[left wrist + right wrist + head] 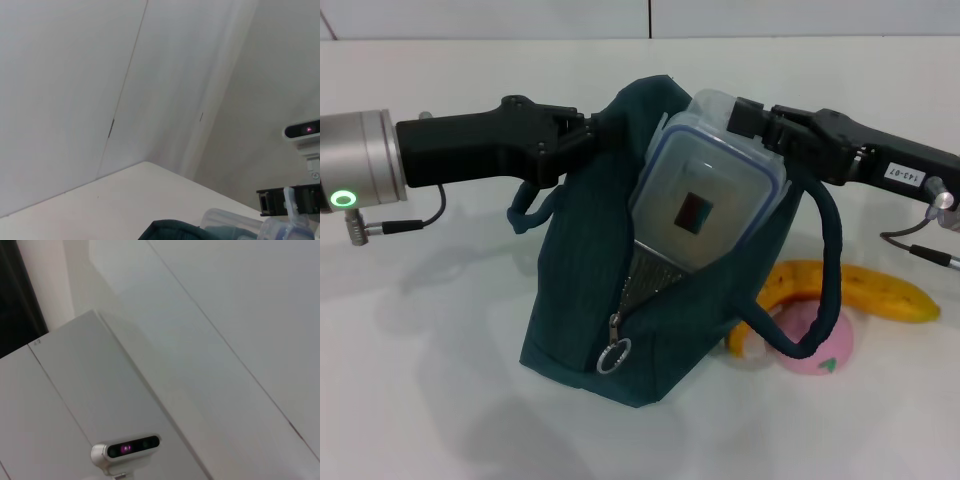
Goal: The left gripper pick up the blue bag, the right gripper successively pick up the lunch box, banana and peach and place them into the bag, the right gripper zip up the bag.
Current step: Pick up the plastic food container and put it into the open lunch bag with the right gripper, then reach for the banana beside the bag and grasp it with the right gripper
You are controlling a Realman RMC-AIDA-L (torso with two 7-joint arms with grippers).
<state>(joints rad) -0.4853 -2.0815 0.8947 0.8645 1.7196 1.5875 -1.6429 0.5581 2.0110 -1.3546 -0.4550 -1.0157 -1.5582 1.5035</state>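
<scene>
The blue bag [650,330] stood upright on the white worktop [440,400], its top mouth gaping and the zipper run down only partway, the metal ring pull [613,356] hanging low on the near face. The left pincer [582,133] reached in from the left and was clamped on the bag's upper left edge, holding the fabric up; one rolled handle [525,210] drooped just under it.

The right pincer [752,118] came in from the right at about the same height and gripped the far upper corner of the lunch box [705,190]. The box sat tilted in the bag's opening, lid facing the viewer, its lower end sunk among the silver lining while its upper half stood clear above the rim. The bag's second handle [828,270] looped down the right side.

Right of the bag, on the worktop, lay the banana [880,292], curving from behind the bag out toward the right. The peach [825,350] rested just near of it, partly hidden by the hanging handle.

The left wrist view caught only an edge of the bag [170,234] and the clear box [225,225] low in the frame. The right wrist view showed white wall panels and a camera unit [126,450].
</scene>
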